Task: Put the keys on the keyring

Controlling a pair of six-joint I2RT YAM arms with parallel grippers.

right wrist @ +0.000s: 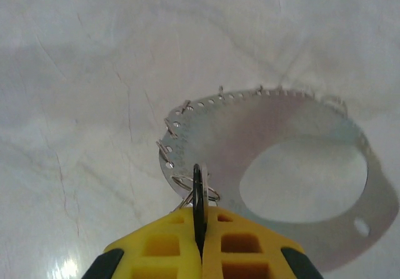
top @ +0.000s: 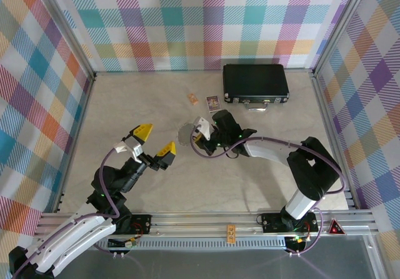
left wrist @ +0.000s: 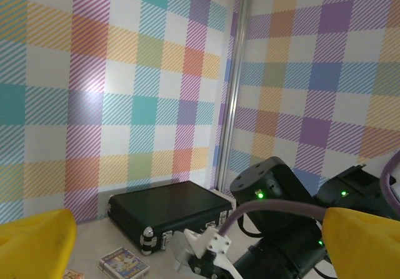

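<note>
Bright, even light from above; soft shadows lie on the table (top: 137, 104). Glare spots show low left in the right wrist view and on the plaid wall (left wrist: 94, 82)

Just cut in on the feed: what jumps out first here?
The right gripper pinches a thin dark key edge-on at the rim of a perforated metal disc at mid-table. The left gripper hangs open and raised to its left, and a black case lies by the back wall.
</note>
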